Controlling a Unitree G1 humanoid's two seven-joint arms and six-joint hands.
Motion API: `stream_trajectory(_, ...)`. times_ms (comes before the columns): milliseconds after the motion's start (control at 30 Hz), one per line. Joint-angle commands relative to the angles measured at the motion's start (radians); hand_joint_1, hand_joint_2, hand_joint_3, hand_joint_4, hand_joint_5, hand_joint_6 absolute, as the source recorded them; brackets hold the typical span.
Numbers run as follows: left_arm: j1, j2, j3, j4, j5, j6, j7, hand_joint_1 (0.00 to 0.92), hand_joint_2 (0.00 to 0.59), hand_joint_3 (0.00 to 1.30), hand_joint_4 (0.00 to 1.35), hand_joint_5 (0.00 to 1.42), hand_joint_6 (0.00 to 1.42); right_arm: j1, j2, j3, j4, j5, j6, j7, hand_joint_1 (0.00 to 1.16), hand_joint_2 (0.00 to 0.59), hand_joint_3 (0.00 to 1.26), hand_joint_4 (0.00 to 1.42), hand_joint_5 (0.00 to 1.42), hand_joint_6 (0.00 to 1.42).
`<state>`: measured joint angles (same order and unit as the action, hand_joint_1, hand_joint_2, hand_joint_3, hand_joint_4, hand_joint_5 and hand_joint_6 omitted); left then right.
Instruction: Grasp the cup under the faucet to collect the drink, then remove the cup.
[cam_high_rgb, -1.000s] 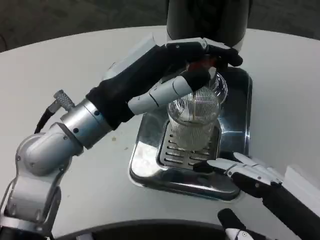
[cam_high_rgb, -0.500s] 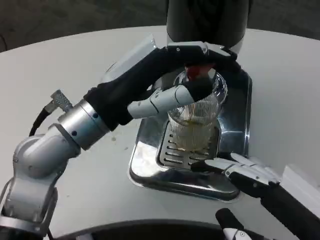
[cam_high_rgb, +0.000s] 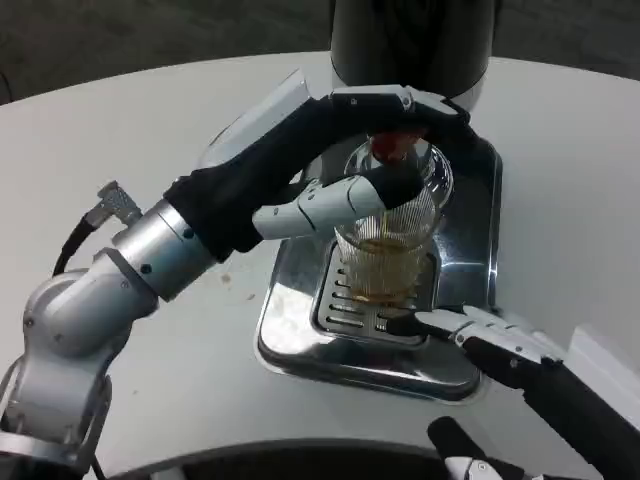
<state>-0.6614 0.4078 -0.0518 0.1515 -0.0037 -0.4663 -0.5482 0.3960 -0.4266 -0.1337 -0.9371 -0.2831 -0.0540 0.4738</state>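
Filled noticeably with amber drink over the last 1 second, ribbed cup on the drip tray grate under the faucet, left hand above it; right hand open at tray's front edge; removal soon due.

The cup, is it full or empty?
Partly filled. The clear ribbed cup stands upright on the drip tray, amber drink in its lower part only.

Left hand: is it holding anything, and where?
The left hand grips the red piece above the glass cup, thumb across the near side, fingers arched over the top.
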Motion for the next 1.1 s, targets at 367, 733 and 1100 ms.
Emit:
stream_trajectory(367,0.030,0.020,-0.007,0.021,0.016,-0.007,-0.004,0.000,0.130,0.49,0.28,0.32,0.21,0.006,0.079,0.043,0.061,-0.074,0.004,-0.105,0.89,0.268,0.19,0.18,0.18,0.18)
stream_trajectory(733,0.029,0.018,-0.010,0.028,0.019,-0.010,0.000,0.000,0.134,0.48,0.28,0.32,0.21,-0.056,0.226,0.104,0.201,0.000,0.070,-0.223,0.91,0.192,0.18,0.14,0.09,0.21)
stream_trajectory(1100,0.030,0.016,-0.013,0.025,0.024,-0.012,0.008,0.000,0.134,0.48,0.28,0.32,0.21,-0.182,0.298,0.147,0.351,0.021,0.048,-0.330,0.94,0.174,0.14,0.11,0.07,0.20)
